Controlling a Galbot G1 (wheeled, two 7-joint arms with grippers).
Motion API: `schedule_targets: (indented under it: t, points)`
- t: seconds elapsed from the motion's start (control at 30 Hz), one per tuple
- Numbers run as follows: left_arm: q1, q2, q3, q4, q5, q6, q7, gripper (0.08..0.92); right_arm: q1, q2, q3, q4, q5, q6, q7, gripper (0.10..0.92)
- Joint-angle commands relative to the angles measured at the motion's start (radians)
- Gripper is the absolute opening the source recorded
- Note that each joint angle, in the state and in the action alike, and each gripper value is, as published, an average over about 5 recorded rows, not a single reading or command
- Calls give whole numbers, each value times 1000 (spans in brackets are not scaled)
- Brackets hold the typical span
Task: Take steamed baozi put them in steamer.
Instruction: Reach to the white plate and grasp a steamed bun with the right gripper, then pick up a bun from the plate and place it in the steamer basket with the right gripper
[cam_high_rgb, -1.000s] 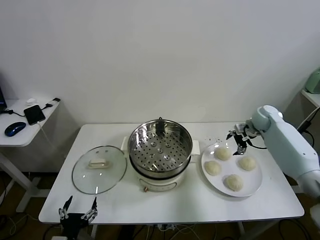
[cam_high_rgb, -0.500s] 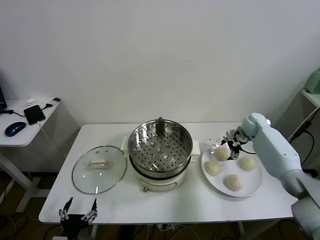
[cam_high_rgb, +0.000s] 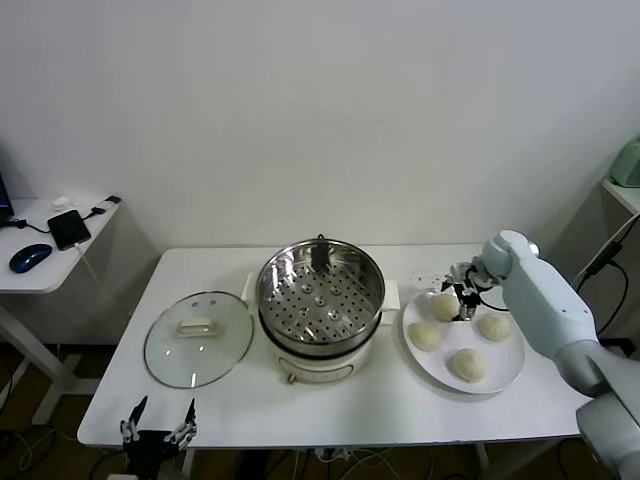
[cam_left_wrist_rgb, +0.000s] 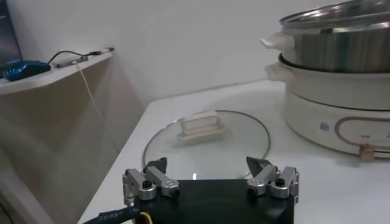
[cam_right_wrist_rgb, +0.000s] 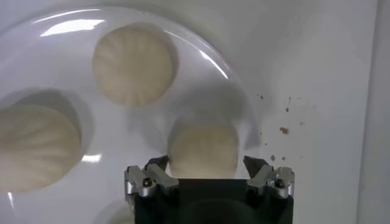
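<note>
Right now I have the right gripper (cam_high_rgb: 466, 297) lowered around the far-left bun on the white plate (cam_high_rgb: 507, 372), fingers spread apart and empty. From the right wrist camera that steamed baozi (cam_right_wrist_rgb: 203, 150) sits squarely between the two fingertips (cam_right_wrist_rgb: 157, 164), so the line-up looks good to me. Three more baozi lie on the same plate: one just to the right (cam_high_rgb: 493, 326), one nearer (cam_high_rgb: 425, 335), and one nearest of all (cam_high_rgb: 467, 365). They are close together but not touching, as far as I can tell.

To do this pick well, I would keep the fingers straddling the dome at its widest part, not the top, where they might slip off. The dough looks soft, so I judge a gentle close is best; a hard squeeze could dent or tear it. I would also watch the left-hand finger, since the neighbouring bun is near that side.

The steamer (cam_high_rgb: 320, 296) stands open in the middle of the table, left of the plate, its perforated tray bare. Its glass lid (cam_high_rgb: 198, 338) lies on the table further left. My left gripper (cam_left_wrist_rgb: 210, 178) waits at the near-left table edge, fingers open, holding nothing.
</note>
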Motion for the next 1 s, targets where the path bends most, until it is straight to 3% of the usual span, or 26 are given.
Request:
schedule_targets:
  t: [0.03, 0.4, 0.7, 1.0]
  points:
    - [-1, -2, 6, 0, 3, -1, -1, 823, 0, -2, 1, 6, 4, -3, -3, 683]
    - [0, -1, 18, -4, 7, -3, -2, 823, -7, -45, 31, 77, 66, -25, -36, 595]
    - [9, 5, 17, -40, 11, 9, 6, 823, 190, -95, -108, 212, 280, -88, -176, 568]
    - [9, -2, 7, -85, -3, 29, -14, 823, 594, 114, -408, 78, 523, -103, -299, 568]
